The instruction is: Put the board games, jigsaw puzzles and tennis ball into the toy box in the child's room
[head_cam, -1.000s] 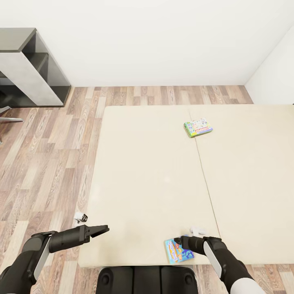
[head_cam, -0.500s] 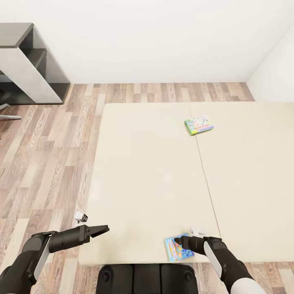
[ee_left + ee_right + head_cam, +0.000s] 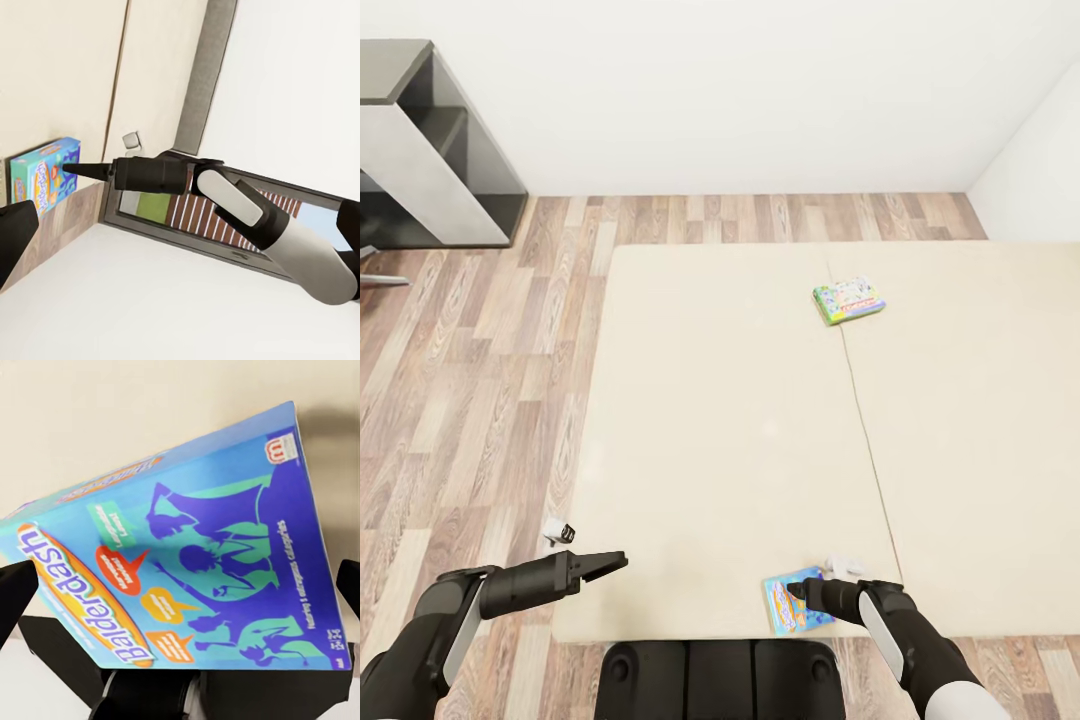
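The right gripper [image 3: 796,590] hovers with its jaws spread wide over the light blue board game [image 3: 796,606], which lies at the bed's [image 3: 720,420] near edge, about five o'clock from the mattress centre. I'd judge the first pick-up is in hand; next it must lower and close on the box. The left gripper [image 3: 618,561] is spread wide, holding nothing. The green-edged board game [image 3: 848,301] sits toward one o'clock; wood-plank floor [image 3: 480,380] and a dark grey desk [image 3: 430,150] lie at ten.

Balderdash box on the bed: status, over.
Right gripper open over the light blue Balderdash box, not gripping. Left gripper is open, empty. Green-edged game box farther up the bed. Nothing in the way.
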{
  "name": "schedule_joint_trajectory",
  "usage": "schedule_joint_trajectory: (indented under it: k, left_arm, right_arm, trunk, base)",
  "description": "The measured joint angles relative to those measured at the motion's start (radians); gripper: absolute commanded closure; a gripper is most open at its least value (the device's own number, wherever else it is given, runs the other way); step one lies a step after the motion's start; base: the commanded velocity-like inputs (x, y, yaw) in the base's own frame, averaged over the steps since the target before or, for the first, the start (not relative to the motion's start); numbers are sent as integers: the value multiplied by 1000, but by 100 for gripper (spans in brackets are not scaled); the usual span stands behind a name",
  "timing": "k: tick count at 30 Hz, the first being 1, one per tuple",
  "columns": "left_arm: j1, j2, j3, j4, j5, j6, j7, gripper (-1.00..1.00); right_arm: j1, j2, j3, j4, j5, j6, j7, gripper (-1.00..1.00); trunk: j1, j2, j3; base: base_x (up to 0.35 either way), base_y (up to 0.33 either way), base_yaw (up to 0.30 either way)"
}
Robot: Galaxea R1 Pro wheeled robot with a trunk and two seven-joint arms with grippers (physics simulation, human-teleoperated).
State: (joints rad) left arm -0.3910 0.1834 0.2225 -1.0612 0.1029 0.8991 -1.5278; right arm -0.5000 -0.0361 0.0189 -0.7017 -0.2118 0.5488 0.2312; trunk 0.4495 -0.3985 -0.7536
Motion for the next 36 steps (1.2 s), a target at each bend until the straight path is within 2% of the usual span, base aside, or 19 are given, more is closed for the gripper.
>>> schedule_joint_trajectory:
  k: [36]
  left_arm:
    - [0,0,0,0,0,0,0,-100]
  right_arm:
    - [0,2,1,0,3,0,2,-100]
  trunk:
    - [0,0,-1]
  base:
    - [0,13,0]
